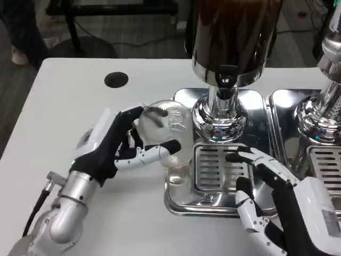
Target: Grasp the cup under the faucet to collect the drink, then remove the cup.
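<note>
— Gripping anything, that left hand (114,146)?

— Yes: its fingers wrap round the clear cup (165,130), thumb side on the near wall, the others behind. The cup sits tilted in the grasp, just left of the dispenser's chrome column (219,114), at the left edge of the drip tray (184,200).

— And the faucet (225,82)?

— Up and to the right of the held cup, not over it.

— The right hand (277,205)?

— Holding nothing, fingers spread, their tips hovering over the slotted grate (216,165) to the right of the cup. A second chrome dispenser (319,114) stands beyond that hand, and a black round hole (116,80) lies in the table (64,106) beyond the left hand.
</note>
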You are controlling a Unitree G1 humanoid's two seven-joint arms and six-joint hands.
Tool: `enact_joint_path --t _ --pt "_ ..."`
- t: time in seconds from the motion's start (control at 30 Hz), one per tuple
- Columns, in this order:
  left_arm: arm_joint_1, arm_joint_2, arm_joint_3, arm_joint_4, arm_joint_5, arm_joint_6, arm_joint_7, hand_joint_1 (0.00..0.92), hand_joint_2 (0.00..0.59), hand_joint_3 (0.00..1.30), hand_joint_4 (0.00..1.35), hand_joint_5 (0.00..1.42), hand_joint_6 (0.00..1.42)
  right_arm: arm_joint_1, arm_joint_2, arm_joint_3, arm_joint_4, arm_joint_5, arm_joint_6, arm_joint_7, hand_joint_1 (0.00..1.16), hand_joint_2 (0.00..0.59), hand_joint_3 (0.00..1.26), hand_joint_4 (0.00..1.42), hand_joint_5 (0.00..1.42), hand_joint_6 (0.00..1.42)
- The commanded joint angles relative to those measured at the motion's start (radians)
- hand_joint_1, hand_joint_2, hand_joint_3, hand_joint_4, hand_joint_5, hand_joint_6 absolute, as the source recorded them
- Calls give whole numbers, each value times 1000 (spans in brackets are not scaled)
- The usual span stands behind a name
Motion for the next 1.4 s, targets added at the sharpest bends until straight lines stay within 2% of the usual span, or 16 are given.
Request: enact_joint_path --t 0.03,0.47,0.7,0.87,0.93,1.0,1.13,1.23,1.4 --pt "-61 -35 -27 28 15 13 -21 457 100 631 746 1032 1316 21 17 -13 -42 -15 14 -20 217 509 383 243 272 343" --pt "-147 -112 -81 113 44 72 -80 455 98 631 752 1028 1315 53 69 -14 -88 -54 28 -51 217 509 383 244 272 343" --pt "-154 -116 -101 124 46 67 -93 455 96 630 744 1011 1297 65 73 -16 -91 -55 26 -57 216 509 383 246 272 344" --pt "-147 -102 -112 113 53 63 -96 434 94 611 706 997 1279 52 70 -17 -82 -47 22 -51 216 509 383 246 272 344" --pt "-144 -95 -116 107 55 59 -103 306 85 518 560 791 1028 44 68 -17 -78 -42 21 -46 216 509 383 246 272 344" --pt "-139 -89 -118 98 57 56 -103 241 76 476 486 656 861 38 65 -17 -75 -38 21 -44 216 509 383 246 272 344" --pt "-136 -84 -116 86 49 55 -118 209 66 453 430 577 764 27 59 -15 -69 -29 20 -44 216 509 383 246 272 344" --pt "-138 -81 -115 83 43 58 -138 173 51 355 235 357 529 20 56 -14 -65 -26 18 -44 216 509 383 247 274 344" --pt "-143 -77 -133 72 69 72 -141 148 53 270 91 193 307 14 50 -15 -61 -19 17 -42 215 509 391 247 286 344"
